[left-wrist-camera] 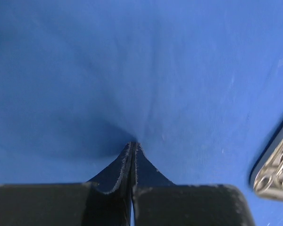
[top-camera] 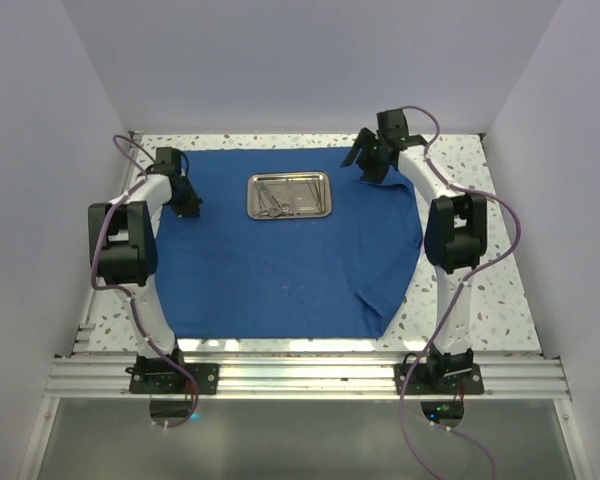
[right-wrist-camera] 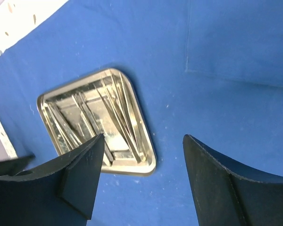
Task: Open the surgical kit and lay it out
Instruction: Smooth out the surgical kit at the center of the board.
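Surface: white speckled tabletop (top-camera: 480, 300), silver aluminium rail (top-camera: 310, 378) at 6 o'clock.
Room: plain pale walls (top-camera: 310, 60) on three sides.
Kit: royal-blue cloth wrap (top-camera: 280, 260) spread flat over the table, 1. Small shiny rectangular steel tray (top-camera: 289, 195) on it at 12 o'clock from cloth centre, 1.
Instruments: thin silver instruments (top-camera: 280, 197) in the tray, several, overlapping, exact count unclear.
Left gripper (left-wrist-camera: 133, 146): at tray's 9 o'clock, fingers pressed together, pinching puckered cloth.
Right gripper (right-wrist-camera: 144, 136): at tray's 2 o'clock, fingers spread wide, holding nothing.
Cut off: left wrist view shows only a tray corner.
Arms: 2.
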{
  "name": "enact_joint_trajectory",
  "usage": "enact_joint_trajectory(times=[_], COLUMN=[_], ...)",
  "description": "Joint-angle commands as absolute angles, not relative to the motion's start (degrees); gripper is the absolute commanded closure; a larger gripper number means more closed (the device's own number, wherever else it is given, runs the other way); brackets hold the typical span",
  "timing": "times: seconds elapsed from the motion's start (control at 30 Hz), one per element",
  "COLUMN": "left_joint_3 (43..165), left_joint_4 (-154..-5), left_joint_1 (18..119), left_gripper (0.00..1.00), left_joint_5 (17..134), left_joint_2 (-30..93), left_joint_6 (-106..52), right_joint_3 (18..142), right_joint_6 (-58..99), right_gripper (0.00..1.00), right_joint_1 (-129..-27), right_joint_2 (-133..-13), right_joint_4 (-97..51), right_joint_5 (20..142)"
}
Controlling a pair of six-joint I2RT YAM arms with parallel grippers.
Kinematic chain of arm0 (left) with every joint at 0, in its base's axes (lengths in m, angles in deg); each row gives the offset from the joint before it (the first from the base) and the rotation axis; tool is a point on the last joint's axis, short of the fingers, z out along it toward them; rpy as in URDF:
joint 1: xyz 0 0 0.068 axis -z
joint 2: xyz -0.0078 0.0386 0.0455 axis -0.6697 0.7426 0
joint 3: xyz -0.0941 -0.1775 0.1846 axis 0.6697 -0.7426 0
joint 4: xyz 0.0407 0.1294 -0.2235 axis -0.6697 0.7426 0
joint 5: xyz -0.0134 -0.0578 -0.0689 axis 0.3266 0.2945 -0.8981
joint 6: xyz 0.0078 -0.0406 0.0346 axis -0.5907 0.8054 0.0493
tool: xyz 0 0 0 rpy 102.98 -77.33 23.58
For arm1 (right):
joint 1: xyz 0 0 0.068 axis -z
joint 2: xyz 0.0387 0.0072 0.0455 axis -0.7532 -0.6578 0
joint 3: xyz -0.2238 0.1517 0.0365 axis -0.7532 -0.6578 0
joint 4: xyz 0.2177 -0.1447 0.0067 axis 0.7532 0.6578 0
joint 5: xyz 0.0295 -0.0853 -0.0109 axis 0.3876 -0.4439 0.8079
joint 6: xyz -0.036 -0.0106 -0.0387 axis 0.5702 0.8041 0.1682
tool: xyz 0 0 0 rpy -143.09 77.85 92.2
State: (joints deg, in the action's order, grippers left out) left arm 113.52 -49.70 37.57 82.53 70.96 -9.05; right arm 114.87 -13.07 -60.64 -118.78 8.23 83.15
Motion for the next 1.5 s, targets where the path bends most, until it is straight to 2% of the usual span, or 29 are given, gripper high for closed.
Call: enact_joint_trajectory(times=[0.0,0.23,0.6,0.87,1.27,1.47], left_joint_3=[111.07,108.51,106.84,103.42,102.8,102.71], left_joint_4=[-51.04,-49.19,-47.0,-46.29,-43.04,-42.52], left_joint_1=[38.87,38.88,38.88,38.88,39.06,39.76], left_gripper=[1.0,1.0,1.0,1.0,1.0,1.0], left_joint_5=[83.3,83.39,83.39,85.32,86.91,86.56], left_joint_2=[64.8,61.89,59.08,57.85,57.14,57.14], left_joint_6=[-10.61,-12.54,-14.66,-14.66,-15.71,-15.63], right_joint_3=[118.27,124.24,124.6,130.57,137.61,131.47], right_joint_6=[-14.42,-15.03,-15.48,-14.42,-15.92,-12.76], right_gripper=[0.29,0.3,0.28,0.27,0.21,0.18], right_joint_1=[-60.03,-60.38,-60.47,-59.51,-54.94,-54.23], right_joint_2=[-119.57,-126.85,-131.17,-135.83,-139.7,-134.53], right_joint_4=[8.83,13.13,13.66,13.66,5.14,-5.91], right_joint_5=[81.06,77.9,71.66,65.43,50.66,41.43])
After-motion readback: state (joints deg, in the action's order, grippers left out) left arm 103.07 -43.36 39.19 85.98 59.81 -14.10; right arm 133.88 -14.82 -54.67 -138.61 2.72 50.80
